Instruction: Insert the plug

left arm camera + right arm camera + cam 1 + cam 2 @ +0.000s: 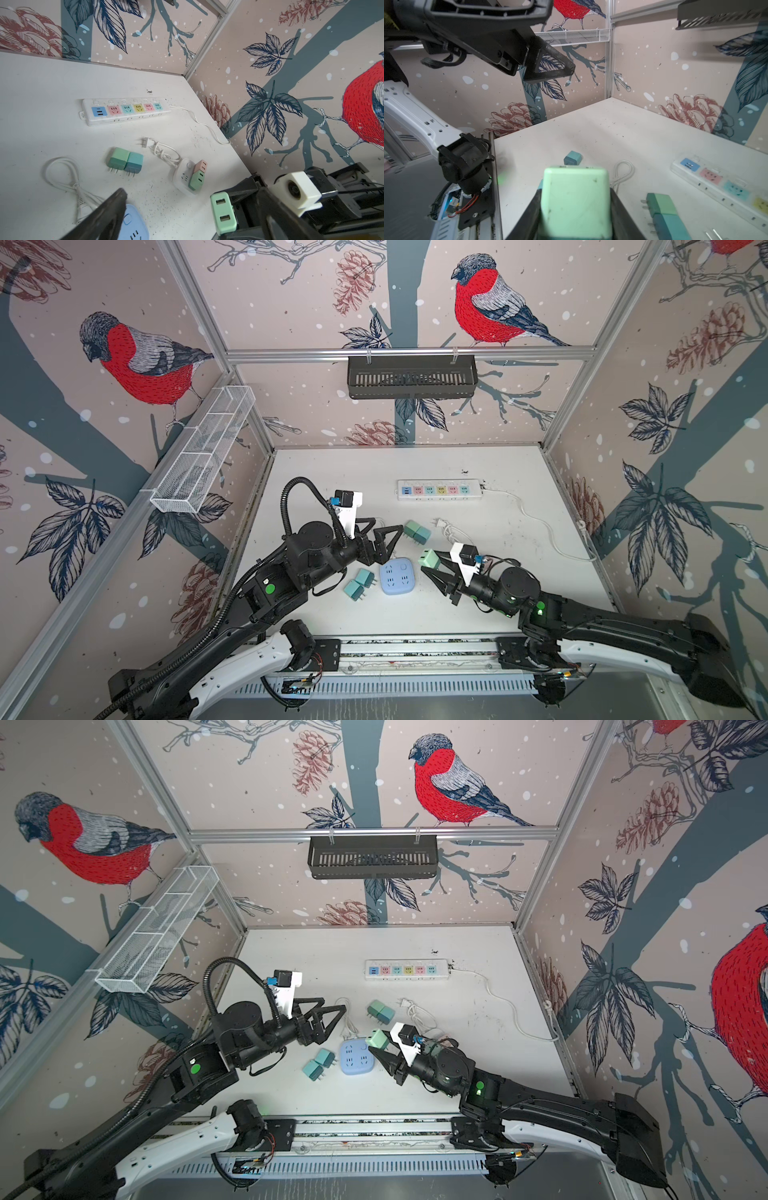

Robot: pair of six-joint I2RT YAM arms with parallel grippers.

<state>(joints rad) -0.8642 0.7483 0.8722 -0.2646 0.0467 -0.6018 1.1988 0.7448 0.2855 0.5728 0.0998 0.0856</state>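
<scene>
The plug is a pale green block with two USB ports on its face. My right gripper is shut on it and holds it above the table, with a dark finger pressed to each side. A rounded blue socket block lies flat just left of the held plug. My left gripper hovers open and holds nothing, above and behind the blue block. The plug's prongs are hidden.
A white power strip with coloured outlets lies at the back. A green and teal adapter pair and two teal adapters lie loose. A white socket cube carrying pink and green plugs and a knotted white cord sit beyond the held plug.
</scene>
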